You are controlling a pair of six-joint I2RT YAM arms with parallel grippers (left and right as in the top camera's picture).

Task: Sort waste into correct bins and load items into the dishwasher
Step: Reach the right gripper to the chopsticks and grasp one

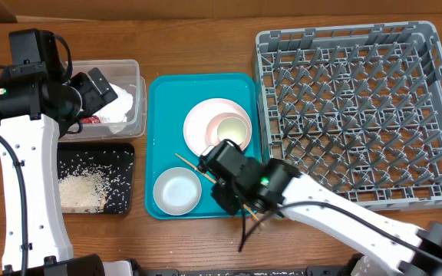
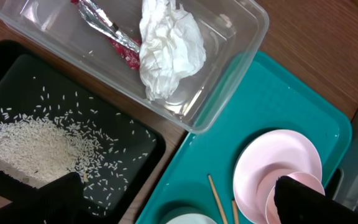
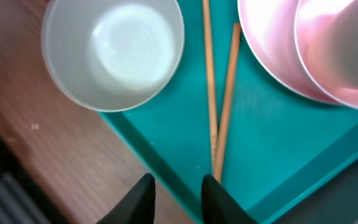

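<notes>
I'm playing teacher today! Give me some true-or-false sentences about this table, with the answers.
1. The tissue lies in the clear tub. True.
2. The rice is in the clear tub. False: it is in the black tray.
3. The grey rack holds plates. False: no plates are in it; the pink plates sit on the teal tray.
4. The chopsticks lie on the teal tray beside the white bowl. True.
</notes>
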